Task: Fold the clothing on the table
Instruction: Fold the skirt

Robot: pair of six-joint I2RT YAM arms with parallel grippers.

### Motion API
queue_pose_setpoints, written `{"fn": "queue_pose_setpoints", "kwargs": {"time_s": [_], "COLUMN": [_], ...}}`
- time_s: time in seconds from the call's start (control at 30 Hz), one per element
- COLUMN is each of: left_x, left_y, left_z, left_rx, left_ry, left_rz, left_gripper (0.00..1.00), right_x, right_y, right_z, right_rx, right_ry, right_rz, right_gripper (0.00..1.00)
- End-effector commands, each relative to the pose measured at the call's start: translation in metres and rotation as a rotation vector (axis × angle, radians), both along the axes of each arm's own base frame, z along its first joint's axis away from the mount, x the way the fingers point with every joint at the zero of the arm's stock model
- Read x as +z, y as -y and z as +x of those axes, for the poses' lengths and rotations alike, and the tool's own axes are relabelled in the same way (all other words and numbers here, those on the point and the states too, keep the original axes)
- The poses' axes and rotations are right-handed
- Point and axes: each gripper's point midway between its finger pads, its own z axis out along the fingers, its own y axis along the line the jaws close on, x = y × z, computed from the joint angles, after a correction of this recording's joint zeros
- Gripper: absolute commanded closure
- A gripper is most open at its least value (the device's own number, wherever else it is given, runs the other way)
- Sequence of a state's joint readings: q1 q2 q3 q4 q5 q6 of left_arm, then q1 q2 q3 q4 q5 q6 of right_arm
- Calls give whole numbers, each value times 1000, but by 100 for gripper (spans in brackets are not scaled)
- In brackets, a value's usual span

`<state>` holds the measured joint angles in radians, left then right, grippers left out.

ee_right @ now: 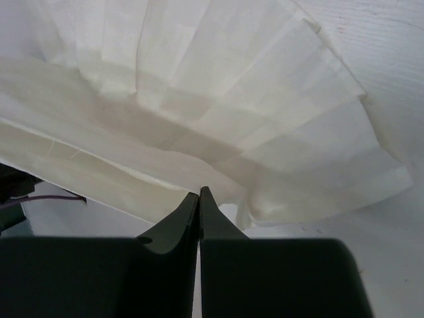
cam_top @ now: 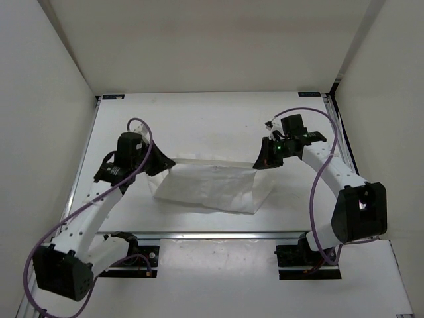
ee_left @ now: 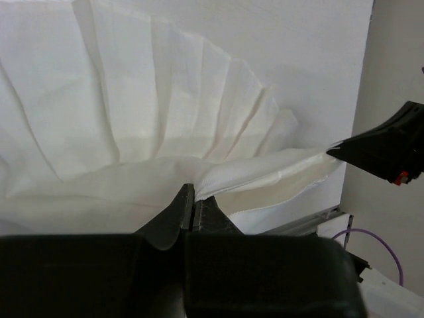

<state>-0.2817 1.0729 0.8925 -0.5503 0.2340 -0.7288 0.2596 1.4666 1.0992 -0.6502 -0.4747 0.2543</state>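
Top external, left pincer [cam_top: 168,165], right pincer [cam_top: 259,161] gripping clothing [cam_top: 211,186] edge

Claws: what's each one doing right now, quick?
Left claw: closed, pinching an edge of the clothing.
Right claw: closed, pinching the same clothing at its other end.

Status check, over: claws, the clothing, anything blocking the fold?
Left claw shut on the clothing, left end. Right claw shut on its right end. Held edge stretched between them, rest draped on the table. No obstacle in view.
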Motion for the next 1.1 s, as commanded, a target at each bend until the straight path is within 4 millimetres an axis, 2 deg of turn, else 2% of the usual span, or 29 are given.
{"fn": "queue_pose_setpoints", "kwargs": {"time_s": [0.0, 0.1, 0.23, 0.33, 0.37, 0.67, 0.87, 1.07], "left_x": [-2, -4, -38, -63, -65, -69, -93, -107], "left_y": [-46, -55, -64, -77, -80, -94, -102, -96], "left_z": [-16, -30, -45, -45, -44, 6, 23, 45], "left_rx": [185, 222, 255, 284, 298, 325, 337, 317], "left_ry": [12, 10, -68, -116, -123, -91, -131, -142], "left_rz": [76, 66, 76, 123, 139, 254, 282, 304], "left_gripper": [100, 100, 100, 100, 100, 100, 100, 100], "right_x": [-11, -11, -19, -22, -26, -31, -34, -41], "right_y": [38, 36, 31, 24, 22, 18, 17, 15], "right_z": [2, 1, -2, -1, 0, 23, 41, 58], "right_rx": [-45, -24, 5, 27, 29, 32, 24, 23], "right_ry": [50, 52, 35, 28, 12, 24, 21, 23], "right_rz": [-165, -167, -179, -177, -180, -194, -199, -202], "right_gripper": [100, 100, 100, 100, 100, 100, 100, 100]}}
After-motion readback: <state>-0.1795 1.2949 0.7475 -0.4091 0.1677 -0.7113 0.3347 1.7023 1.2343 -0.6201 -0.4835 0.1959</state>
